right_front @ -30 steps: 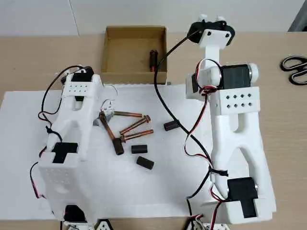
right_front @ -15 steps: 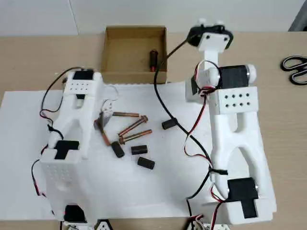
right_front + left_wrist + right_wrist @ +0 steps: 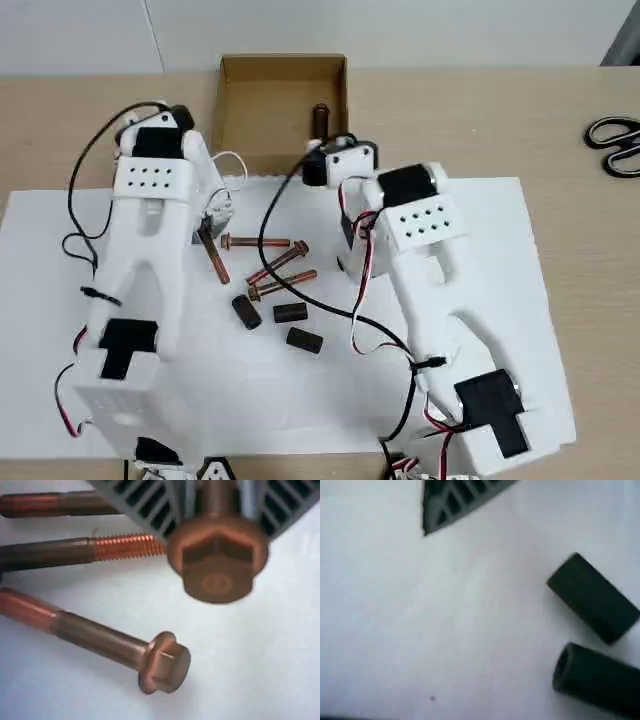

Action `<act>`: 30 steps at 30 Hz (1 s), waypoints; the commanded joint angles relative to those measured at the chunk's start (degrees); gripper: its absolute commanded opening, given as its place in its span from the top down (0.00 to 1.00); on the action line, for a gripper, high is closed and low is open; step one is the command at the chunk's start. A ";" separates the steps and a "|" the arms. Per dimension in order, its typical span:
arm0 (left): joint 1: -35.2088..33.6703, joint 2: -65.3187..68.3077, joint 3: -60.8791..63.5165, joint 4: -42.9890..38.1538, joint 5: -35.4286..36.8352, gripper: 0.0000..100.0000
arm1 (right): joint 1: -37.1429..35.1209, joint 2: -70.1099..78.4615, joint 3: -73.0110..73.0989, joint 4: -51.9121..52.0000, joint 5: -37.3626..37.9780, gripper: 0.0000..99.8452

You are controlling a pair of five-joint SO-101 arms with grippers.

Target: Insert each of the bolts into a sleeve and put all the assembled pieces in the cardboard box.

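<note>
My left gripper point(image 3: 213, 228) is shut on a copper bolt point(image 3: 212, 256), whose hex head point(image 3: 217, 560) sits between the ribbed jaws, just above the white sheet. Three loose bolts point(image 3: 258, 242) point(image 3: 280, 261) point(image 3: 285, 283) lie beside it; one point(image 3: 110, 647) lies close under the held head. Three black sleeves point(image 3: 245, 311) point(image 3: 290, 312) point(image 3: 303, 340) lie in front of the bolts. My right gripper point(image 3: 346, 238) hangs low and open over the sheet; its ribbed fingertip point(image 3: 455, 505) stands a short way from two sleeves point(image 3: 592, 597) point(image 3: 597, 677). The cardboard box point(image 3: 240, 100) holds one assembled piece point(image 3: 320, 118).
A white sheet point(image 3: 480, 230) covers the table's middle, with bare room along its right side and front. Scissors point(image 3: 615, 145) lie at the far right on the wooden table. The right arm's black cable point(image 3: 275, 215) loops over the bolts.
The right arm swung from beside the box down to the middle of the sheet. The left gripper drew back toward the box with its bolt, leaving a sleeve behind on the sheet.
</note>
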 commanded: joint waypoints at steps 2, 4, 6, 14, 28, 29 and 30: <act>-2.11 -5.10 -2.07 2.02 0.00 1.00 | 2.07 -2.42 -7.47 0.57 6.51 0.73; -3.34 -5.10 -2.07 2.02 0.00 1.00 | 2.07 -2.07 -7.47 0.57 12.13 0.73; -4.40 -5.10 -2.07 2.02 0.00 1.00 | 2.07 -1.98 -7.12 0.40 23.74 0.73; -10.20 -5.19 -2.07 2.02 0.00 1.00 | 2.77 0.57 -6.59 -1.89 66.73 0.73; -15.74 -5.19 -2.15 2.02 0.00 1.00 | -0.22 11.56 -8.70 0.66 78.07 0.73; -15.82 -5.27 -2.15 2.02 0.00 1.00 | -0.75 11.56 -8.70 0.66 78.07 0.73; -15.82 -5.27 -2.24 2.02 0.00 1.00 | -1.27 11.56 -8.70 0.66 78.07 0.73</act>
